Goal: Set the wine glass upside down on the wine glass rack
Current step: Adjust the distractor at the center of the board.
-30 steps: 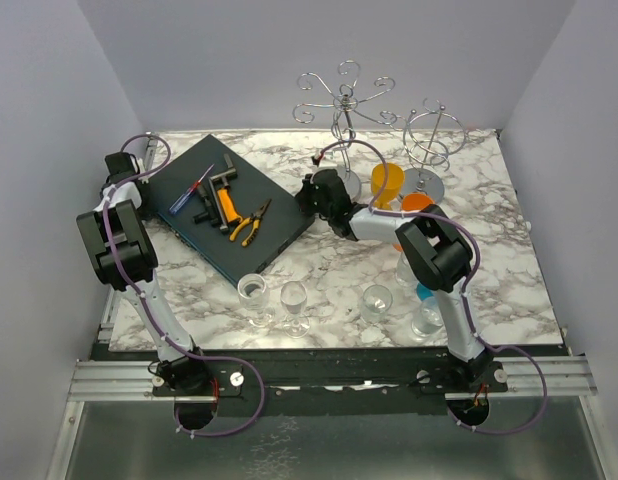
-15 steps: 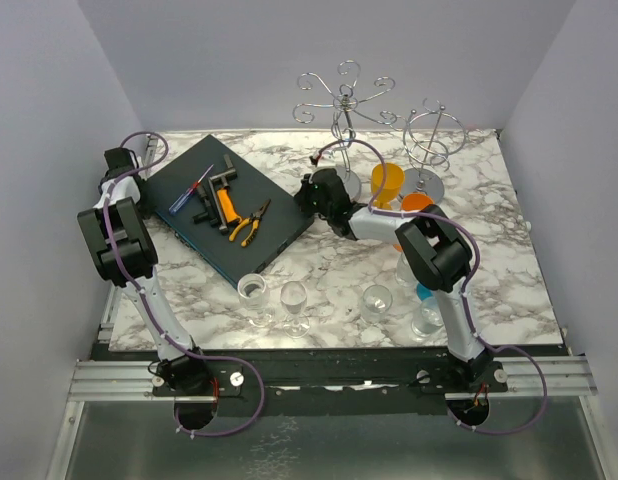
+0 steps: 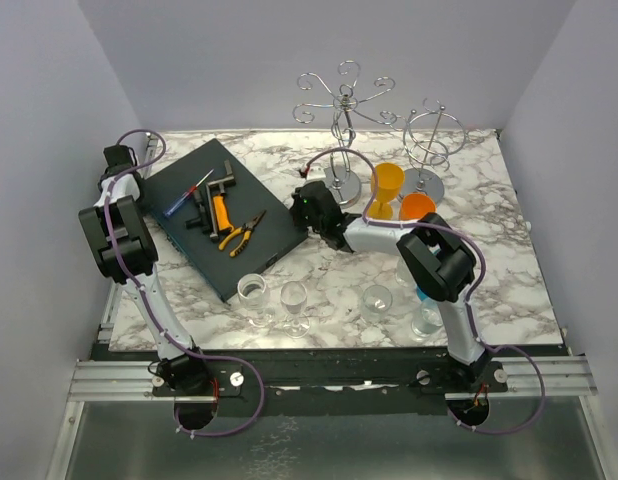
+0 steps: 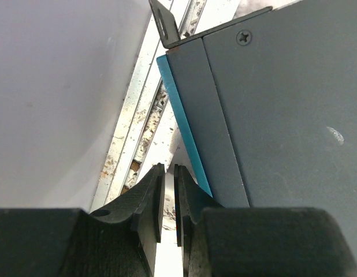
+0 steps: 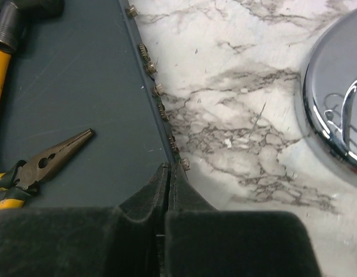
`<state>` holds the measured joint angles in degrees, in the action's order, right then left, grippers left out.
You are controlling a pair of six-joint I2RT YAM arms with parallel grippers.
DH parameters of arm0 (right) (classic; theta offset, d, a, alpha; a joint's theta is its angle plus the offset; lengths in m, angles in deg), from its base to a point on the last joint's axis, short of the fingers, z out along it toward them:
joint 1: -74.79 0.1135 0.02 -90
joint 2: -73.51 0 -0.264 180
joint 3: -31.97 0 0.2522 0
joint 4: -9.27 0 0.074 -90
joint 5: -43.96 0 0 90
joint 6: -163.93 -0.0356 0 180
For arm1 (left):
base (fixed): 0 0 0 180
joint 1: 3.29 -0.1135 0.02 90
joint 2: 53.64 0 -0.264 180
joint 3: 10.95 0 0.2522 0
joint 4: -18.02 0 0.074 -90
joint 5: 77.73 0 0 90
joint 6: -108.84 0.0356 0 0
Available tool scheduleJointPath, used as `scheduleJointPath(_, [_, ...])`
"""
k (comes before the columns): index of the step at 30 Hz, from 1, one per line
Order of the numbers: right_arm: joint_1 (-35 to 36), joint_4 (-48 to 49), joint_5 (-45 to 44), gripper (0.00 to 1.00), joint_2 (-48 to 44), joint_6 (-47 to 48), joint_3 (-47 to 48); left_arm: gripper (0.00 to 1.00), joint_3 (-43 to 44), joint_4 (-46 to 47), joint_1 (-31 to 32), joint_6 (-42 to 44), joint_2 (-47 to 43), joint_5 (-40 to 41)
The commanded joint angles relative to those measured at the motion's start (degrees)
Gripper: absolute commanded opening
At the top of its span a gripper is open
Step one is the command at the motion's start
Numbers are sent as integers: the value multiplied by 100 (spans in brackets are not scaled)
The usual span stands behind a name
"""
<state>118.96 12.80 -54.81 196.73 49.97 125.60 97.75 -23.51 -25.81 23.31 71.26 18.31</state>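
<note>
A: What differs from a second ago?

B: The dark board (image 3: 224,215) has swung round and shifted toward the left wall. Its right corner now sits farther from the rack base. The right arm is stretched farther left, and the stem of the orange goblet (image 3: 386,185) is now uncovered.

A: State of the right gripper (image 5: 168,173)?

B: Jaws pressed fully together, holding nothing. The tips touch the board's right edge, where small metal clips line the rim.

A: And the left gripper (image 4: 168,170)?

B: The fingers stand a narrow slit apart with nothing between them. They are just beside the board's far-left corner, by its blue side band and a screw head.

A: Materials?

B: The table (image 3: 339,270) is white marble with grey veins. The board is flat, matte and dark grey. The rack (image 3: 342,105) is chrome wire with curled arms on a round mirror-bright base. A second wire stand (image 3: 432,140) is to its right.

A: What lies on the board?

B: Pliers (image 3: 246,228) with yellow grips, a screwdriver (image 3: 186,194) and a black and yellow tool (image 3: 217,205).

A: Where are the glasses?

B: The clear glasses (image 3: 294,298) stand upright in a row near the front edge, well apart from the rack. None hangs on it.
</note>
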Motion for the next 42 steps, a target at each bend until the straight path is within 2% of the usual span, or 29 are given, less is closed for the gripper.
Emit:
scheduleJointPath(1, [1063, -1137, 753, 0, 199, -399, -516, 20, -404, -57, 353, -19, -15, -846])
scheduleJointPath(3, [1007, -1063, 471, 0, 162, -481, -553, 20, -455, -60, 345, 50, -60, -795])
scheduleJointPath(8, [720, -969, 477, 0, 41, -606, -818, 20, -542, -76, 345, 85, -180, -736])
scheduleJointPath(13, [591, -989, 823, 0, -125, -537, -1106, 20, -726, -114, 370, 73, -367, -725])
scheduleJointPath(18, [576, -1046, 1576, 0, -141, -437, -1279, 20, -690, -107, 456, -19, -235, -651])
scheduleJointPath(24, [576, -918, 2967, 0, 158, -402, -1224, 20, 8, -167, 676, -105, 235, -440])
scheduleJointPath(29, [598, -1000, 3488, 0, 533, -445, -819, 20, 671, -363, 773, -183, 651, -396])
scheduleJointPath(39, [927, -1436, 3768, 0, 1095, -382, 77, 20, 1534, -574, 785, -226, 1127, -375])
scheduleJointPath(42, [915, -1431, 3365, 0, 869, -432, -93, 20, 1563, -633, 793, -275, 1128, -445])
